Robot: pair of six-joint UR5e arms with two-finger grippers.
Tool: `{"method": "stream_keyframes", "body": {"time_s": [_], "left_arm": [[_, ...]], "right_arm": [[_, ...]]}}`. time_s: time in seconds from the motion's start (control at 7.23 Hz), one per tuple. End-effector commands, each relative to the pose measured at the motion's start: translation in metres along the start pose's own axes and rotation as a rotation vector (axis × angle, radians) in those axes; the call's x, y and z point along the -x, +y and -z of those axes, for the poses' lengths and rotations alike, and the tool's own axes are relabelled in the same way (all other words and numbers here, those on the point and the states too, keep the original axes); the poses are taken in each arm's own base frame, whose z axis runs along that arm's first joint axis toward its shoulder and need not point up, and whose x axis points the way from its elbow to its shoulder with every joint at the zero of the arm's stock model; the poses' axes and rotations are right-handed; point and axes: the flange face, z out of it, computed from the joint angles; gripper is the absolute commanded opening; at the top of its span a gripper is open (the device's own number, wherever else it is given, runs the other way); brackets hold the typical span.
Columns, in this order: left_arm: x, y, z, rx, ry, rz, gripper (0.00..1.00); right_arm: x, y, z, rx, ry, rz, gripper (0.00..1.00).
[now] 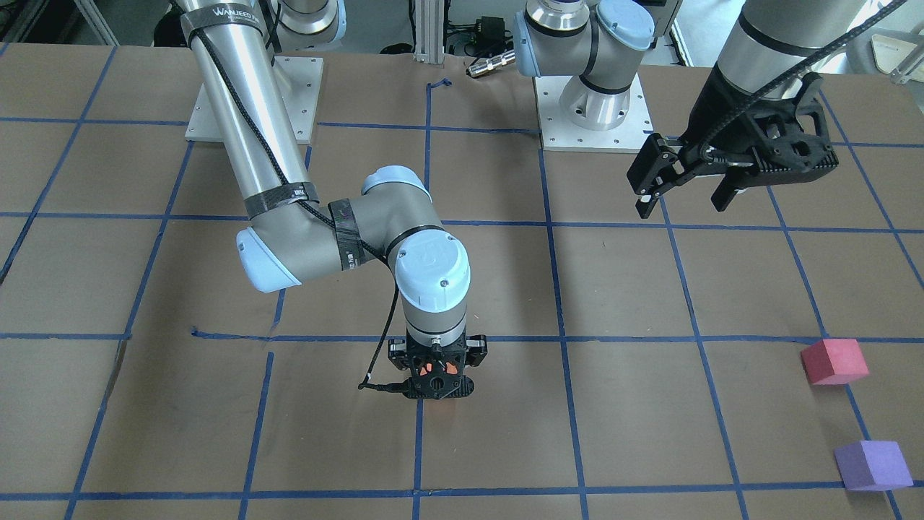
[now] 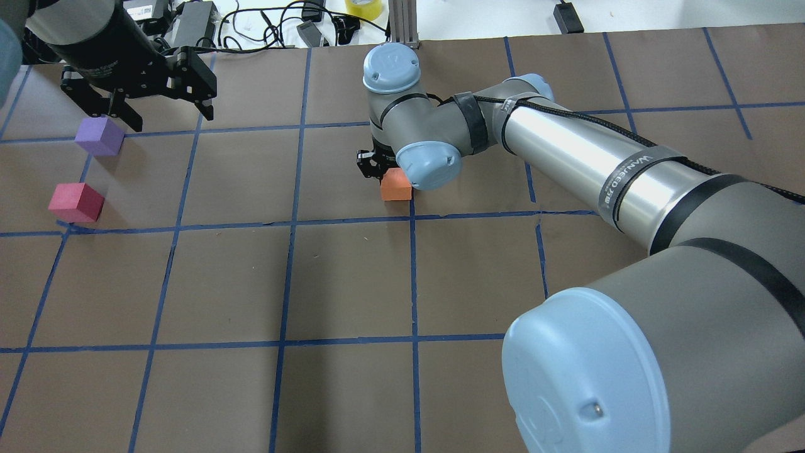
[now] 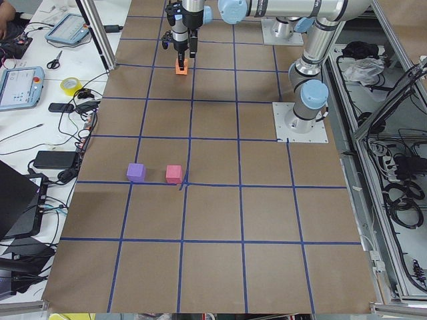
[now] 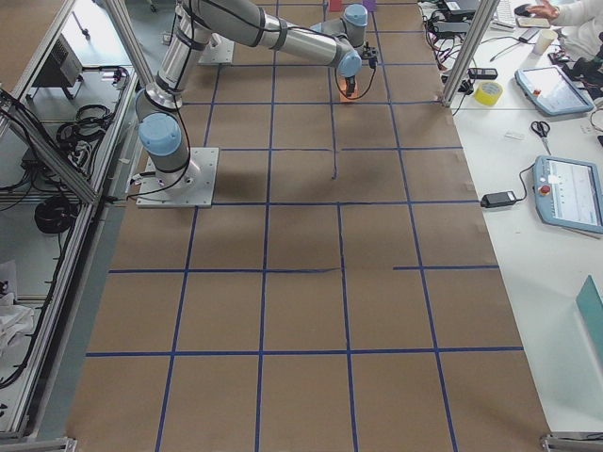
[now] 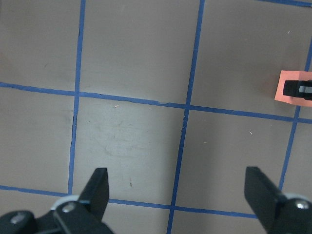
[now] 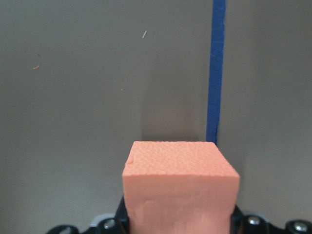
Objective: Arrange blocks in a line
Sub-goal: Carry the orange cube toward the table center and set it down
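The orange block sits low at the table, by a blue tape line near the middle, and fills the bottom middle of the right wrist view. My right gripper points straight down and is shut on it; in the front view orange shows through the gripper body. The pinkish-red block and the purple block lie side by side on the robot's left side, a small gap between them. My left gripper hangs open and empty above the table, well back from the purple block towards the arm bases.
The table is brown paper with a blue tape grid. Both arm bases stand on metal plates at the robot's edge. Cables, a tape roll and tablets lie off the table on the operators' side.
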Motion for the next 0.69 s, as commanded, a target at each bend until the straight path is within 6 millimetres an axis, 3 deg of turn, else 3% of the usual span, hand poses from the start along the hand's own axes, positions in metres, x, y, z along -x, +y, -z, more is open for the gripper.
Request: {"method": "stream_keyframes", "body": {"time_s": [0.0, 0.14, 0.42, 0.55], "left_arm": [[0.000, -0.001, 0.000, 0.000, 0.000, 0.000, 1.00], [0.000, -0.001, 0.000, 0.000, 0.000, 0.000, 1.00], [0.000, 0.000, -0.001, 0.002, 0.000, 0.000, 1.00], [0.000, 0.000, 0.000, 0.000, 0.000, 0.000, 1.00]], "right_arm": [[0.001, 0.000, 0.000, -0.002, 0.001, -0.001, 0.75], [0.001, 0.000, 0.000, -0.005, -0.006, -0.001, 1.00], [0.002, 0.000, 0.003, -0.004, -0.013, 0.002, 1.00], [-0.002, -0.006, 0.021, -0.033, -0.015, 0.008, 1.00]]}}
